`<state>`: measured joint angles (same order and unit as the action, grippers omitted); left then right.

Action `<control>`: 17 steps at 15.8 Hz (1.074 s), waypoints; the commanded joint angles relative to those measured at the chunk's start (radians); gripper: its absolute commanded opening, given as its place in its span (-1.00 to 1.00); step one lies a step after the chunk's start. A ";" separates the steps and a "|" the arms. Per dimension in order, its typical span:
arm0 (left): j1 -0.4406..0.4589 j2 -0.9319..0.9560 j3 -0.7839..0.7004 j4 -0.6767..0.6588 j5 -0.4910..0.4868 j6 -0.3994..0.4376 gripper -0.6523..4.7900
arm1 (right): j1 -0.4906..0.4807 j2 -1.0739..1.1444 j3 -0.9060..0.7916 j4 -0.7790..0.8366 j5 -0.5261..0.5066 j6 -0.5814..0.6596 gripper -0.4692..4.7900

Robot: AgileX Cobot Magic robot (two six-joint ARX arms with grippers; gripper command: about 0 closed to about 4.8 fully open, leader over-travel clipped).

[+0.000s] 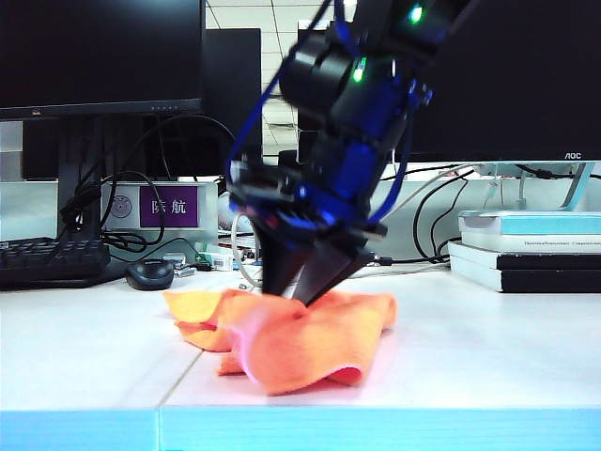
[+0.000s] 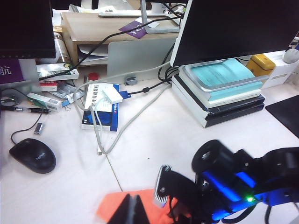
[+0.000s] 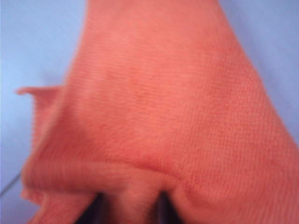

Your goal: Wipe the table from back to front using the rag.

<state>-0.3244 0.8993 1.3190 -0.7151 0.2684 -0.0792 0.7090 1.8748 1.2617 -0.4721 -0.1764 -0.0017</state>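
— Where's the rag point(image 1: 282, 340) just now?

— Crumpled on the white table point(image 1: 84, 348), near the blue front edge, close by the seam between the panels. The right gripper point(image 1: 296, 289) stands right on top of it, dark fingers pointing down into the folds.

— Has it got hold of the cloth?

— From the front I can't say. The right wrist view is nearly all orange weave, blurred, with a fold of rag point(image 3: 154, 121) running between the two dark fingertips point(image 3: 96, 210) at the edge; the jaws stand a little apart with cloth in the gap, but a firm pinch I cannot tell.

— And the other arm?

— The left gripper point(image 2: 132, 210) is held high, back from the rag, jaws pressed together, nothing in them. Its camera also catches the right arm point(image 2: 233, 186) reaching in beside it.

— Anything crowding them?

— Behind lie a black mouse point(image 2: 32, 155), a loose white cable point(image 2: 100, 135), a blue box point(image 2: 100, 116) and stacked books point(image 2: 224, 93) under a monitor point(image 2: 238, 28). A keyboard point(image 1: 47, 261) sits far left in the front view. All are well apart from the cloth.
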 commanded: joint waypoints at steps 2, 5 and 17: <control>0.000 0.000 0.004 0.014 -0.003 0.003 -0.77 | 0.003 0.013 0.003 -0.034 0.010 -0.004 -0.85; 0.000 0.000 0.004 0.014 -0.003 0.004 -0.77 | 0.003 0.013 0.003 -0.138 0.069 -0.012 -0.85; 0.000 0.003 0.004 0.017 -0.002 0.004 -0.77 | 0.054 0.013 0.003 -0.404 0.017 -0.024 -0.85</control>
<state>-0.3244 0.9035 1.3190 -0.7147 0.2680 -0.0788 0.7563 1.8736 1.2797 -0.7910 -0.1463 -0.0273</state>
